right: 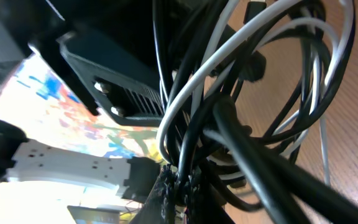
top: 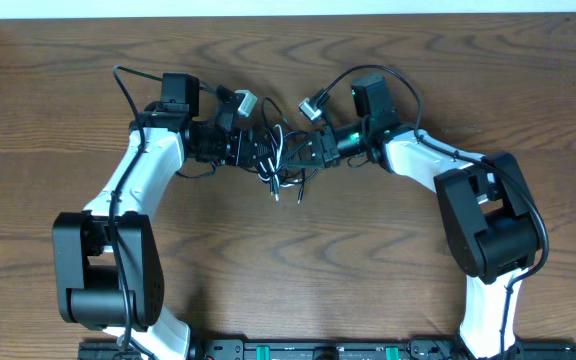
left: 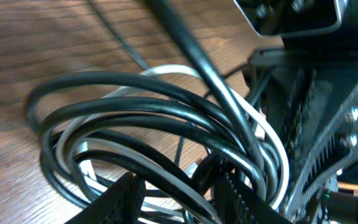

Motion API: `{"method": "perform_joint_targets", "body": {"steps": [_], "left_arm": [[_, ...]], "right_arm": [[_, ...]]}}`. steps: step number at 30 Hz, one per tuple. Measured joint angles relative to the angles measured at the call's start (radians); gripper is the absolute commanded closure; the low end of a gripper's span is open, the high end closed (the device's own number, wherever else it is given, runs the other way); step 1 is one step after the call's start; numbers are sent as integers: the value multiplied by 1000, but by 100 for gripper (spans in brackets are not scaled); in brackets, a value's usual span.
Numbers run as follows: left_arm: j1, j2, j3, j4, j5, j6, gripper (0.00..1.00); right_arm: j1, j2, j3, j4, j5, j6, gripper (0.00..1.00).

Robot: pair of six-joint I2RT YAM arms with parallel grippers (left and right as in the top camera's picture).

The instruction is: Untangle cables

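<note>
Left gripper (top: 256, 150): partly closed, with loops of black cord (left: 135, 84) and white cord (left: 166, 70) caught between its jaws.
Right gripper (top: 300, 153): closed tight, pinching strands of black cord.
Cord position: bunched between the two grippers, loose ends trailing to the desk (top: 368, 60).
Progress: early. Both cords share interlaced loops and nothing is separated.
Remaining: draw the white cord out of the black, then lay each apart.
</note>
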State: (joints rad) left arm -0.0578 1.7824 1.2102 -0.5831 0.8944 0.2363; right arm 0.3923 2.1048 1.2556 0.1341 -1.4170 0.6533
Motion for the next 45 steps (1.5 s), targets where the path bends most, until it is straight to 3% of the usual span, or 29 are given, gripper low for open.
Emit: {"method": "perform_joint_targets", "body": {"steps": [4, 12, 19, 23, 28, 34, 39, 42, 45], "left_arm": [[0, 0, 0, 0, 29, 27, 58], [-3, -12, 0, 17, 77, 20, 92], [-3, -47, 8, 41, 92, -36, 92], [-3, -56, 14, 41, 117, -51, 92], [-4, -58, 14, 42, 120, -65, 92], [-23, -60, 16, 69, 5, -216, 92], [-42, -54, 21, 71, -149, -382, 92], [-29, -1, 18, 78, -348, -445, 92], [-6, 63, 1, 79, -447, -479, 92]], "right_arm": [[-17, 0, -1, 106, -24, 112, 99], [-20, 10, -10, 550, -27, 434, 99], [-14, 41, -21, 980, -32, 766, 99], [-15, 42, -23, 1101, -32, 911, 99], [-15, 42, -23, 1123, -34, 979, 99], [-15, 56, -24, 1115, -15, 1007, 99], [-11, 82, -28, 1107, 19, 1018, 99], [-3, 51, -19, 1147, -19, 1028, 99], [5, 17, -8, 1154, -31, 1030, 99]]}}
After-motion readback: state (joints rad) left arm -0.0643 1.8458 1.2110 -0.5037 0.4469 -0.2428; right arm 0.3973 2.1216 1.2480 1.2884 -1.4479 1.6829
